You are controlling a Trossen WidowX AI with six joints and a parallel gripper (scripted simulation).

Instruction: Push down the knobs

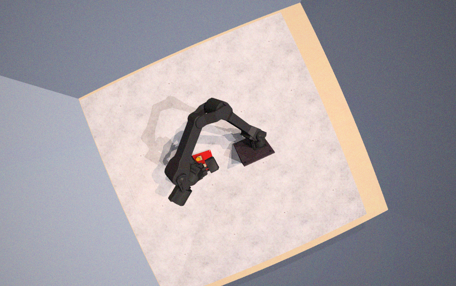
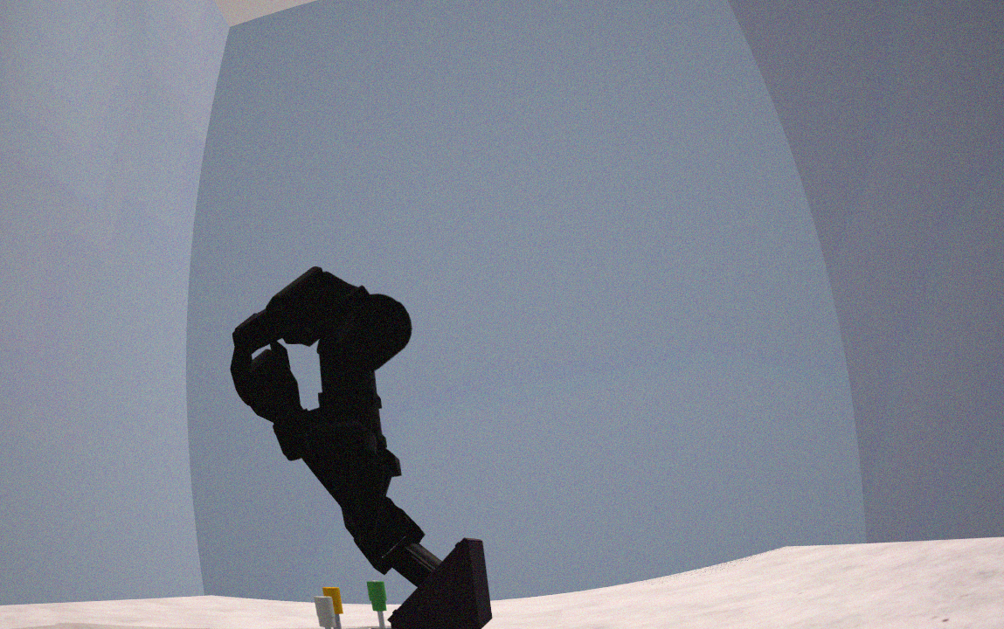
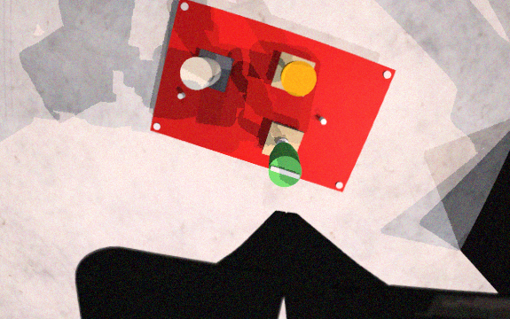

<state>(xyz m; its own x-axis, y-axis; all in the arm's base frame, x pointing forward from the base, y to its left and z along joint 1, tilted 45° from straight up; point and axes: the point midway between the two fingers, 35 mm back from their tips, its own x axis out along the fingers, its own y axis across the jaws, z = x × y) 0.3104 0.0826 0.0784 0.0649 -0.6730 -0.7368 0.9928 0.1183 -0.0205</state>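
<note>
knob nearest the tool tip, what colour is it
Green, with a pale stripe across its top; the wrist view shows it best.

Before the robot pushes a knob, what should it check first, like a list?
1. End effector closed to make a pushing tip: ok, shut and holding nothing.
2. Board in view under the wrist camera: ok.
3. Tip over a knob: not ok, it sits short of the green knob, off the board's edge.
4. Green knob standing high on its shaft: ok, bare shaft shows below it.
5. Orange knob raised or seated: raised.
6. White knob raised or seated: cannot tell.
</note>
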